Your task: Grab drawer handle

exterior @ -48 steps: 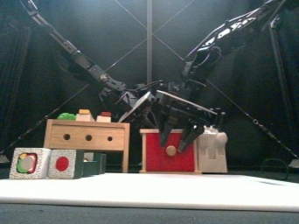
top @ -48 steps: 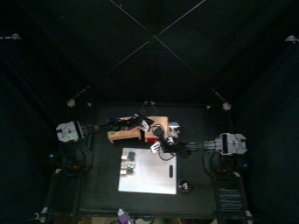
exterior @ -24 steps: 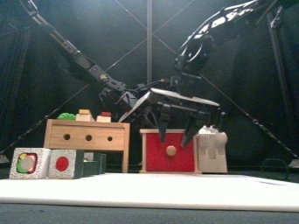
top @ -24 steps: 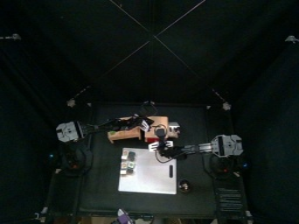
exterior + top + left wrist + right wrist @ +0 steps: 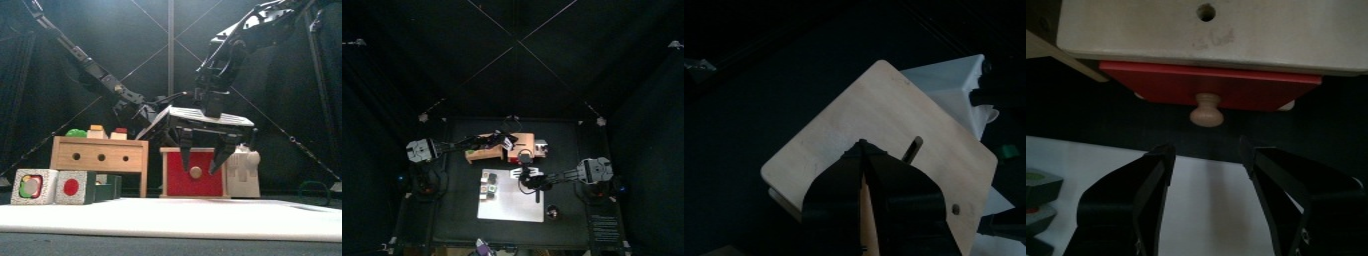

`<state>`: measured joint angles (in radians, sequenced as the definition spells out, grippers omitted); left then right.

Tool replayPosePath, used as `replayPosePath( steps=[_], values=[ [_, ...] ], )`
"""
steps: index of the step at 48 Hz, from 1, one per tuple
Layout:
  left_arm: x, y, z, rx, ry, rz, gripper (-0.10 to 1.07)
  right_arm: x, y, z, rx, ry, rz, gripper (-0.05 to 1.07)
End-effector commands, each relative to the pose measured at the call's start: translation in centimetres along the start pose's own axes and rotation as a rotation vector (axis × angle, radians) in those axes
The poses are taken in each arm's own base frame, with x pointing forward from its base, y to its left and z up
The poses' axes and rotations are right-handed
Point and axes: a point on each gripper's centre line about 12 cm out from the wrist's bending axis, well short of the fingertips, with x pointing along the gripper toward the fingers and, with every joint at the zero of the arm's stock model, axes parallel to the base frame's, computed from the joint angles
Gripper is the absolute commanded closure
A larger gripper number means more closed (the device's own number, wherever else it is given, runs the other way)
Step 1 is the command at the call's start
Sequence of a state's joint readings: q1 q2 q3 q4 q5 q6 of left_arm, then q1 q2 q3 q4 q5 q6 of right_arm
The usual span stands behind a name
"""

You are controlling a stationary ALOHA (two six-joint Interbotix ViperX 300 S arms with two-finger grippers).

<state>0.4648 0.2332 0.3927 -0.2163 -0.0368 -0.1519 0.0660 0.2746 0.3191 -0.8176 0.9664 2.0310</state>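
The drawer handle (image 5: 1205,113), a small round wooden knob, sits at the centre of the red drawer front (image 5: 1209,85) in a pale wooden box (image 5: 1213,30); in the front view the same knob (image 5: 195,172) faces me, roughly mid-worktop. My right gripper (image 5: 1213,180) hangs just in front of the knob with jaws wide apart, nothing between them, and the knob lines up w/ the gap (a touch off-centre, as far as I can judge). From the front the right gripper (image 5: 214,150) hovers in front of the drawer's face, not touching it that I can see. The left gripper (image 5: 863,180) is at the box's flat, closed top, jaws nearly shut over its surface. Off to the side stand a wooden block box (image 5: 99,154) and a white stand (image 5: 243,170); a white sheet (image 5: 513,196) covers the near worktop. I'd call this the approach step, grasp not yet made. Next move, imo: ease the right gripper fwd until the knob sits between the jaws, then close. It needs a straight line in, since the knob is small and round and could slip out.
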Motion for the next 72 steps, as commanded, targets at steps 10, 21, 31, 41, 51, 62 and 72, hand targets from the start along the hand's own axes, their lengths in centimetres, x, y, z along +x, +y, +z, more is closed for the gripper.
replayPosePath(
  steps=[10,21,31,41,51,62,72],
  values=[
    [0.0,0.5,-0.3,-0.001,0.02,0.011,0.57,-0.3,0.9,1.6,0.023,-0.037,0.014,0.15],
    [0.0,0.5,-0.3,-0.001,0.02,0.011,0.57,0.8,0.4,2.2,0.024,-0.052,-0.012,0.15],
    [0.0,0.5,-0.3,-0.002,0.021,0.012,0.57,1.4,0.2,2.8,0.03,-0.062,-0.024,0.15],
    [0.1,0.5,-0.5,-0.001,0.026,0.012,0.57,1.6,0.0,2.7,0.031,-0.058,-0.033,0.21],
    [0.0,0.6,-0.4,-0.004,0.024,0.013,0.57,1.7,0.1,2.5,0.034,-0.049,-0.032,0.39],
    [0.0,0.6,-0.4,-0.004,0.026,0.013,0.57,1.6,0.2,2.2,0.037,-0.041,-0.033,0.45],
    [0.0,0.6,-0.4,-0.005,0.024,0.013,0.57,1.6,0.3,2.2,0.036,-0.042,-0.03,0.45]
  ],
)
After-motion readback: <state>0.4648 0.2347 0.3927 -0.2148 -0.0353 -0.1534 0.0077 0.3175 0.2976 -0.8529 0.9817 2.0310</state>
